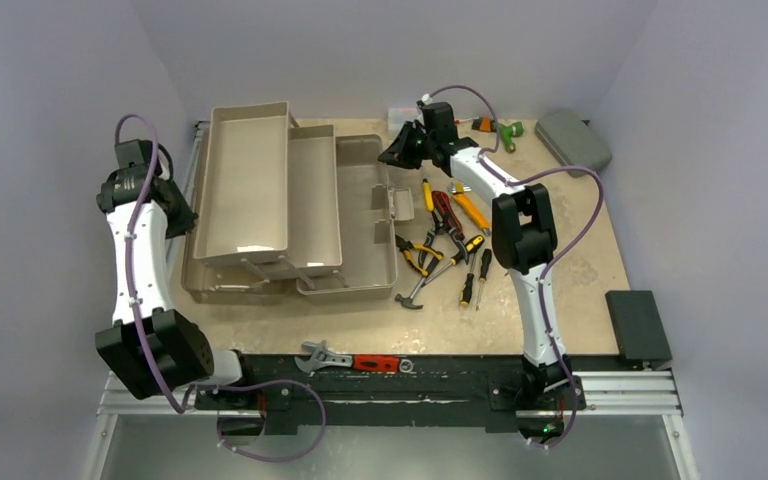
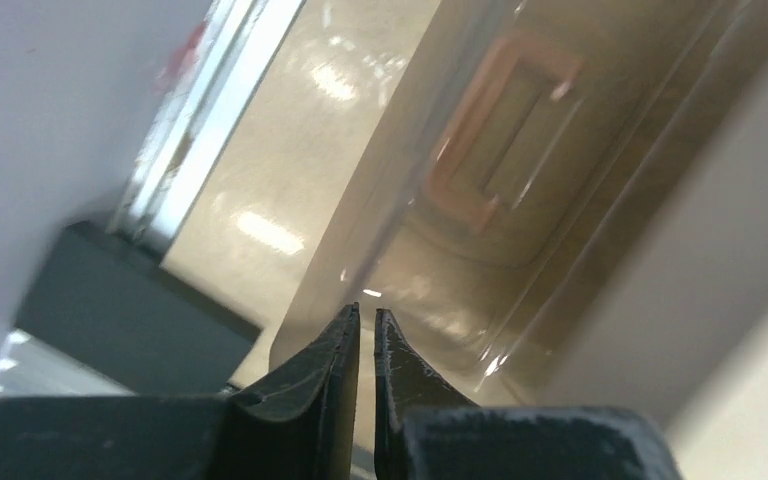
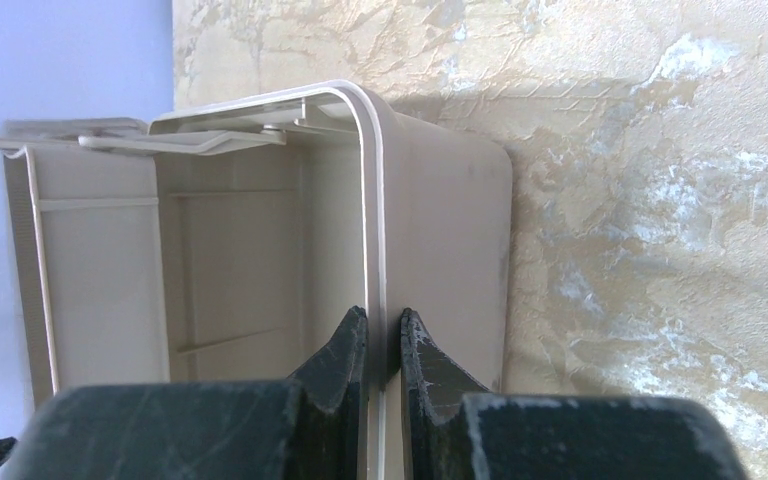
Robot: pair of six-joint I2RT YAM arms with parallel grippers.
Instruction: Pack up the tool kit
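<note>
The right pincer [image 3: 380,322] is pressed almost together on the thin rim of the toolbox [image 1: 360,200], one finger inside the wall and one outside, at the box's far right corner. The left pincer [image 2: 367,318] is also pressed nearly together. Only a narrow slit shows between its tips, and I see nothing held in it. It hangs at the left side of the toolbox.

The toolbox sits left of centre on the worktop [image 1: 580,230], opened out, with its fold-out trays [image 1: 245,180] stepped up towards the left. Trays and bottom compartment look bare. The hand tools [image 1: 447,235] lie in a loose heap just right of the box: pliers, screwdrivers and a hammer [image 1: 412,293]. A wrench [image 1: 345,360] lies apart at the near edge, and a green tool [image 1: 506,132] sits near the far edge. By my reading the packing has barely begun, as the box is open but no tool is inside.

Only the overhead view shows the tools and the whole layout. Only the right wrist view shows the pinch on the rim. The left wrist view alone shows the pale pink handle [image 2: 495,135], blurred, which the overhead view does not reveal.
</note>
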